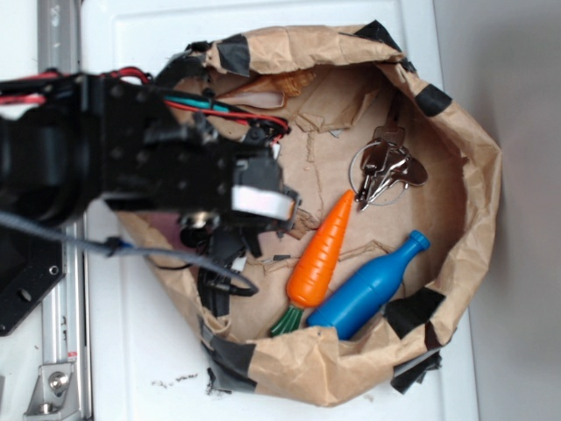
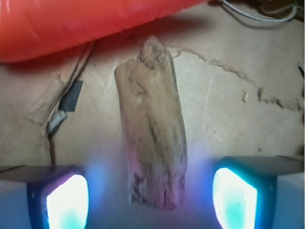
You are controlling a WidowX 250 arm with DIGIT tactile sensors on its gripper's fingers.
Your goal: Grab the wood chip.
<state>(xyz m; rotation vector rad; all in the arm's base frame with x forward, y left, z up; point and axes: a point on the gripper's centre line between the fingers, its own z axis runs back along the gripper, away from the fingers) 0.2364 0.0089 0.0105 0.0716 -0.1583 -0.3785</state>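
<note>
Black, boxy arm (image 1: 131, 149) with red and teal wires, grey cable, silver band; glowing cyan-lit fingertips (image 2: 66, 202).

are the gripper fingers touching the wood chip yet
Apart. The wrist view shows the wood chip lying between the two glowing fingers, with bare paper visible on each side, so the gripper is open around it.

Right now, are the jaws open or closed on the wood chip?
Open. In the wrist view the wood chip lies flat on the brown paper between the two pads, with a clear gap on each side.
</note>
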